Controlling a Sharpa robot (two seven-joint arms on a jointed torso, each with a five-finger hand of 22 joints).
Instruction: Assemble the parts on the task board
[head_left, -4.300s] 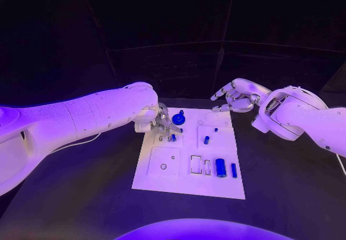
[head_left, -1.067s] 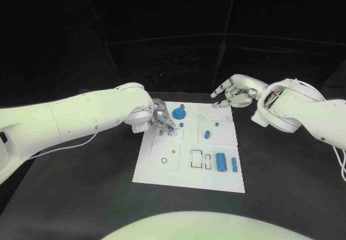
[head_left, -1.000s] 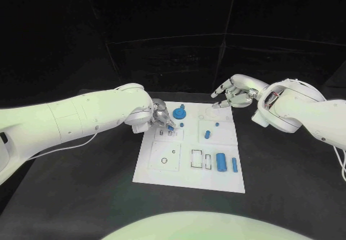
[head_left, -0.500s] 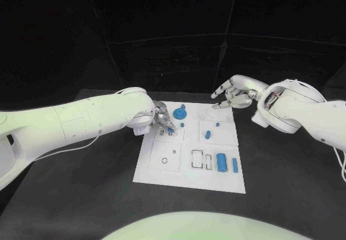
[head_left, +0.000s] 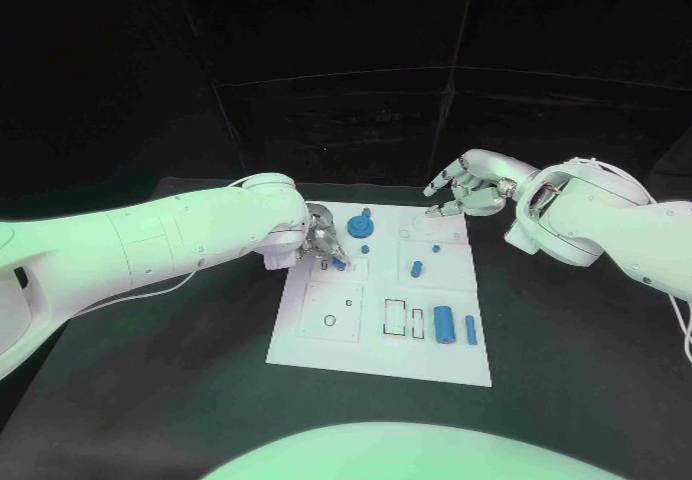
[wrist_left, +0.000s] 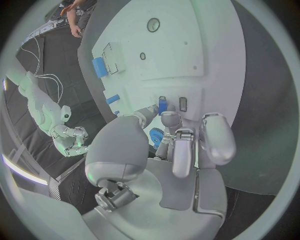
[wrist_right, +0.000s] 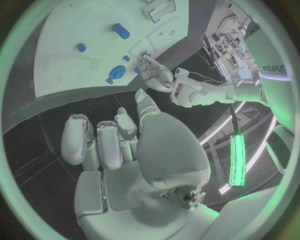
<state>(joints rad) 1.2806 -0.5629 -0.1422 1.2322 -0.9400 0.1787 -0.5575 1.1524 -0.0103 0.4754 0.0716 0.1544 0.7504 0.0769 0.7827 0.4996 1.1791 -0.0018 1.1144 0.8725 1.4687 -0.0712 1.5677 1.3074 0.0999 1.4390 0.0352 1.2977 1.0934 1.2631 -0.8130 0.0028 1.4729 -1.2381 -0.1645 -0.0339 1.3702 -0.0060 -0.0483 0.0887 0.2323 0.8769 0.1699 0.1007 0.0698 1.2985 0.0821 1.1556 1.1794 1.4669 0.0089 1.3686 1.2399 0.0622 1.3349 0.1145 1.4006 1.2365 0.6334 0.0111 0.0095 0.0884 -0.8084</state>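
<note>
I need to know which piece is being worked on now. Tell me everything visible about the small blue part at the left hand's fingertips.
The small blue part is a short, smooth, plastic-looking peg. It stands at a slot near the far left corner of the white task board, beside an empty slot. The left hand pinches it between its fingertips. Whether it is fully seated cannot be told.

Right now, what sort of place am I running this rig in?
Probably a robotics lab or demo cell: a black table with dark walls behind, a white task board holding small blue parts, and the left hand working at one while the right hand hovers.
</note>
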